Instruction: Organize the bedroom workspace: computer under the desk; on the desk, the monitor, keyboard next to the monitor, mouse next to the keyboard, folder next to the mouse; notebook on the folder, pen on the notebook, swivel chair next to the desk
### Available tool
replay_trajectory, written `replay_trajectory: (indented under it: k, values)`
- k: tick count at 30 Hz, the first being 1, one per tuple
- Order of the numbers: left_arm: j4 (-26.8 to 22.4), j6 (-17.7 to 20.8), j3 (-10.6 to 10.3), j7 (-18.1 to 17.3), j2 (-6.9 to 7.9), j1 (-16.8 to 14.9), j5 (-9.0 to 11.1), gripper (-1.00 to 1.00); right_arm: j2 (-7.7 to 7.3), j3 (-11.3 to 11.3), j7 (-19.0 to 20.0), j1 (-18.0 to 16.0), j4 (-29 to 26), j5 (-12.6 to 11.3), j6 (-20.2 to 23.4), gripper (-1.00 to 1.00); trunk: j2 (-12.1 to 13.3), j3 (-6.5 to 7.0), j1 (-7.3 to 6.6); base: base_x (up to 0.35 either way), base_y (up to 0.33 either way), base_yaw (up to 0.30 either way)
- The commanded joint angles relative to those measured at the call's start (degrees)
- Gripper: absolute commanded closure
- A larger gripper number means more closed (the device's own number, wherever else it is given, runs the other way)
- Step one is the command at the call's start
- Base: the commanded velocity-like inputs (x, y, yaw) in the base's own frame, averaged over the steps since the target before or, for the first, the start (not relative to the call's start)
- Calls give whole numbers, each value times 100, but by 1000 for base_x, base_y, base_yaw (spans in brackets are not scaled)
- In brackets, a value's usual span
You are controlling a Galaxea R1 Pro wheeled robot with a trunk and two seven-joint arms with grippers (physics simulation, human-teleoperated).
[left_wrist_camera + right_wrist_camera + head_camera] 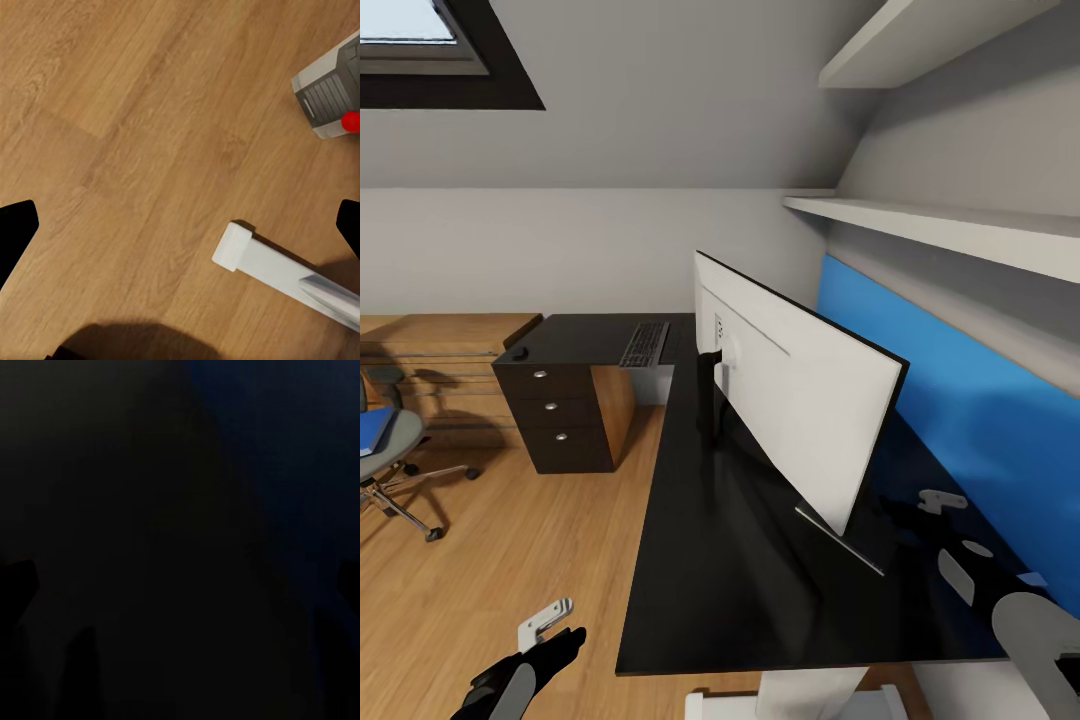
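Standing on the black counter (690,560), the monitor (800,400) has its white back to the camera and blocks the blue wall panel (980,400); the keyboard (645,343) and mouse (520,353) lie far off, and the blue folder (372,430) sits on the swivel chair (390,450). Left hand (180,232) is wide open, holding nothing over the wood floor (135,112) near a white leg (270,266), which the head view barely catches. Right hand (945,500) is beside the monitor and its wrist view is nearly black, so can't tell its grip.

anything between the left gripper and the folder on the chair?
Nothing visible. The left gripper hangs over bare wood floor off the near edge of the desk. The blue folder lies on the swivel chair further off to the left, with open floor between them.
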Motion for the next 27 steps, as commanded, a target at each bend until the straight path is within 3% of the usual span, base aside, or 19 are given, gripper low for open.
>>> replay_trajectory:
  k: [1,27]
  values:
    - [-11,22,-2,41,1,-2,60,-100,-3,35,22,-5,9,-59,-23,-100,-3,-6,0,0,0,0]
    - [-28,31,-8,49,-6,-2,70,-100,-2,42,37,-5,9,-57,-22,-100,-3,-6,0,0,0,44]
